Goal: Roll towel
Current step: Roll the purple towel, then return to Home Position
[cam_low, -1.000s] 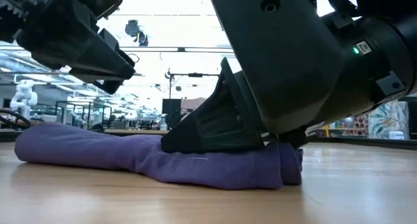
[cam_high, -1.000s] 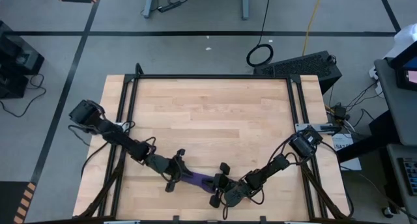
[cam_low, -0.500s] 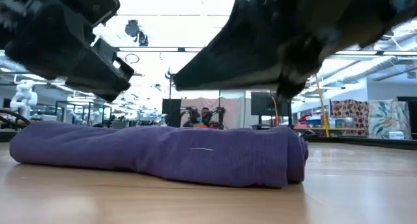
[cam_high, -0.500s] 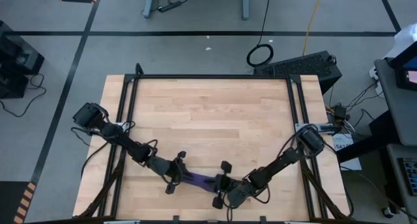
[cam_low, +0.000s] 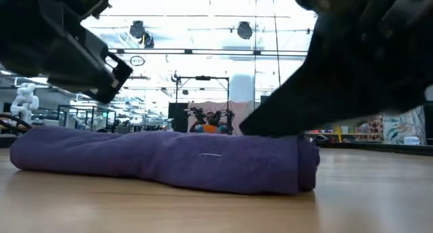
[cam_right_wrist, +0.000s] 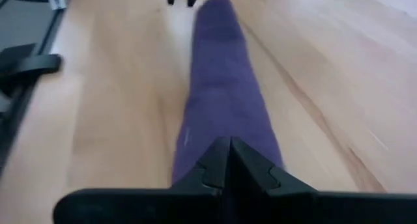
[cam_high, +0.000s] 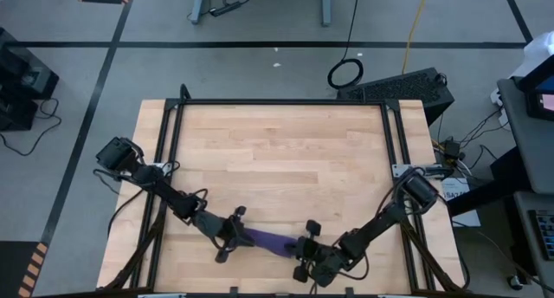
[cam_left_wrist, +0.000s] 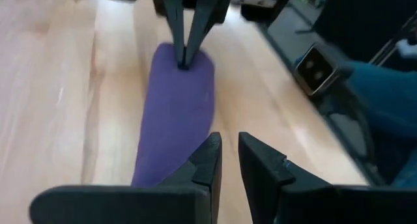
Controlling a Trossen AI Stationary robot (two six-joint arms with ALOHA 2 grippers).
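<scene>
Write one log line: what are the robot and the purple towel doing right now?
towel: rolled, lying on table near front edge | left gripper: jaws nearly shut at one end | right gripper: jaws shut at other end

2 dark arms, matte black links, slim and jointed, boxy housing at each base. Thin black cables loop beside the forearms. Left gripper [cam_left_wrist: 227, 160]: 2 black wedge-shaped fingers on a flat black crossbar. Right gripper [cam_right_wrist: 229, 160]: same black tapered fingers, same crossbar.
</scene>
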